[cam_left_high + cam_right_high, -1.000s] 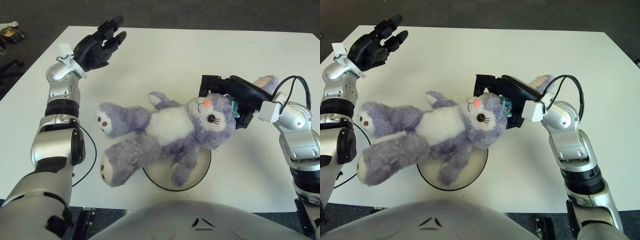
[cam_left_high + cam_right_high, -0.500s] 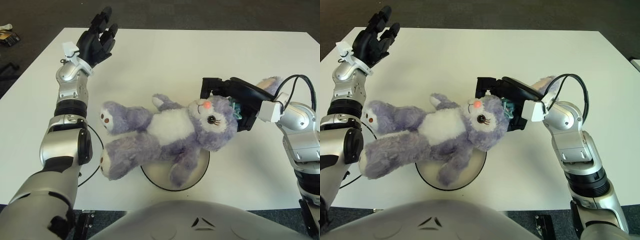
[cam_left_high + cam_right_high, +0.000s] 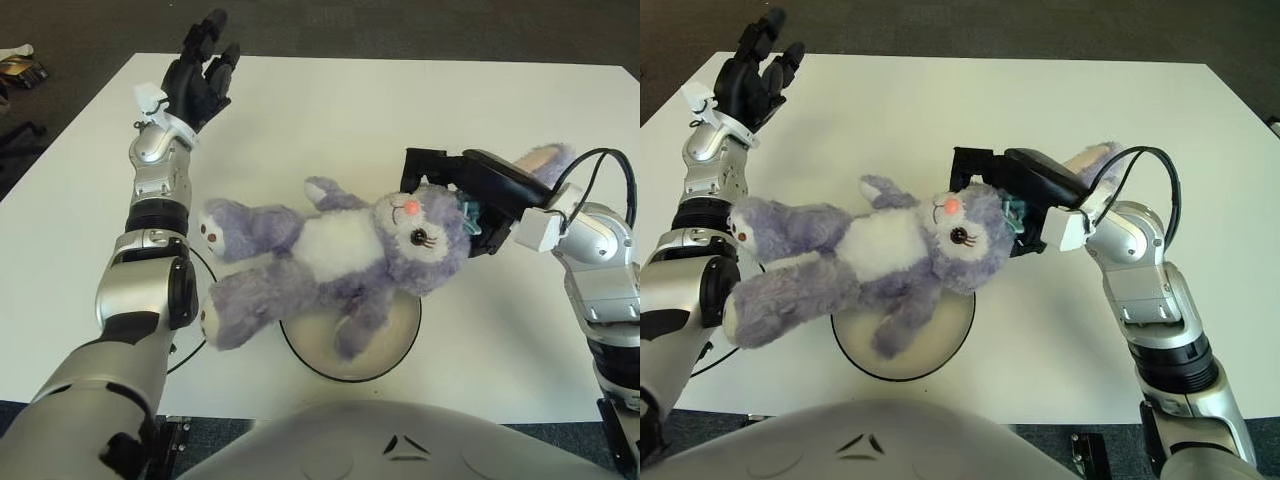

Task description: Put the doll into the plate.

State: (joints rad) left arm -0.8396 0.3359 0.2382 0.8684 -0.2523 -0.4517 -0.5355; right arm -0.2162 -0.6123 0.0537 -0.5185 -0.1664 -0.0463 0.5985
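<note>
Meanwhile, the doll (image 3: 340,262) has crept a little toward the far side of the table (image 3: 330,110) over the last second, its head carried by the right hand (image 3: 470,195) and its body trailing along. The plate (image 3: 395,345) now shows more of its near rim than it did, so the doll's torso and one arm lie across the far half of the dish while both legs stick out over the table to the left. That suggests the placing is only partly done: the head sits just past the plate's right rim, and most of the doll's length hangs outside. To finish, the doll would probably need to be bunched or drawn back toward the robot so more of it settles on the plate.

The right hand is closed around the back of the doll's head, near the ear and the teal bow, with the forearm reaching in from the right edge and the wrist bent inward.

The left hand (image 3: 200,75) has swung further up and away, and now points toward the far left corner of the table with its fingers spread and nothing in them, well apart from the doll.
</note>
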